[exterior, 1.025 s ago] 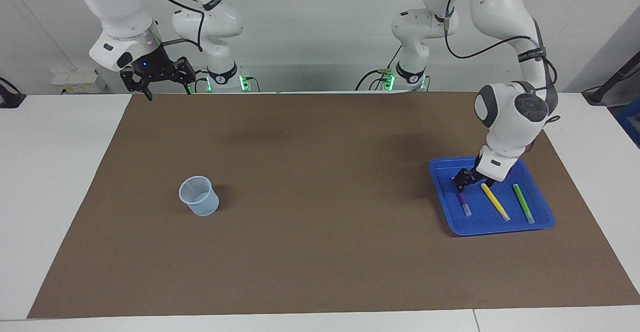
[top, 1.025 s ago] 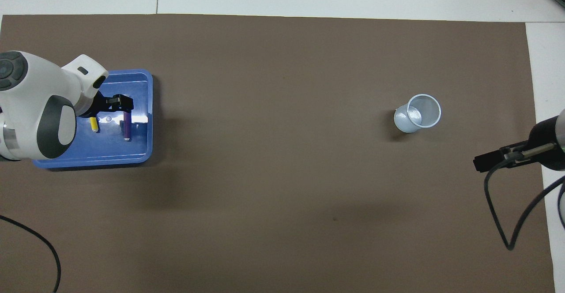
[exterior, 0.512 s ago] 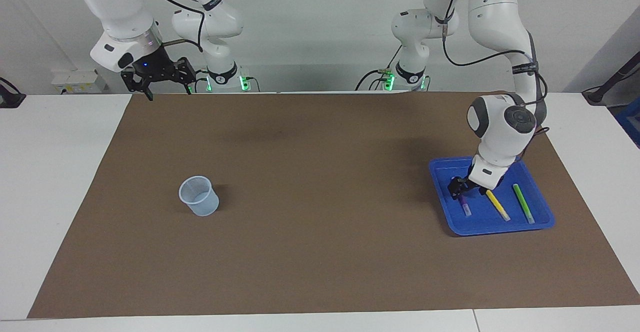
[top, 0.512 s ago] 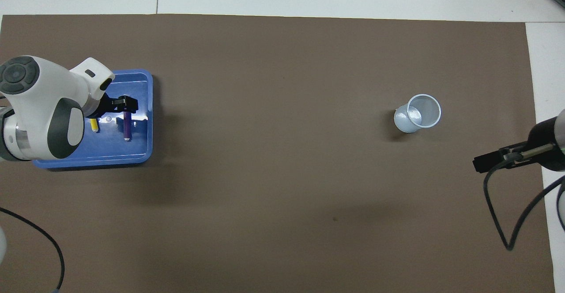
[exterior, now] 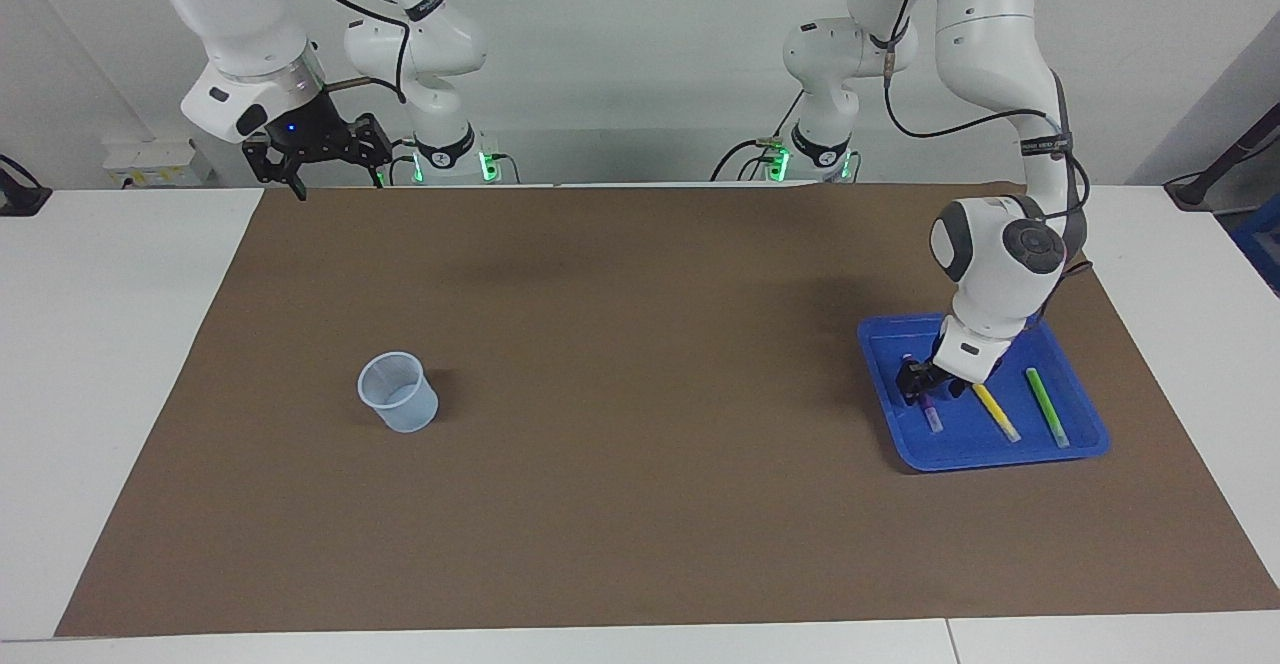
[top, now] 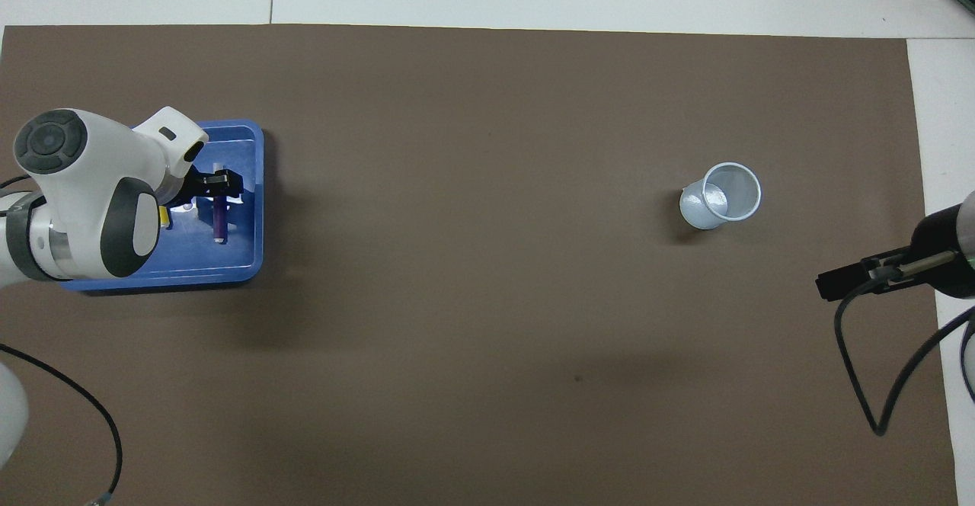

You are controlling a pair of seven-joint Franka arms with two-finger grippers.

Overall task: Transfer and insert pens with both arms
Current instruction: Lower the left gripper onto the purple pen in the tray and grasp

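A: Purple pen is seen lying in the blue tray at the left arm's end of the bench, beside the yellow pen and green pen. The left hand is set low over its end nearer the robots, presumably for pickup; its fingers are still spread wide, just starting to close.

B: Noted. In the overhead view the green pen is hidden under the arm. The pale cup stands well apart. The right hand waits, spread, empty.
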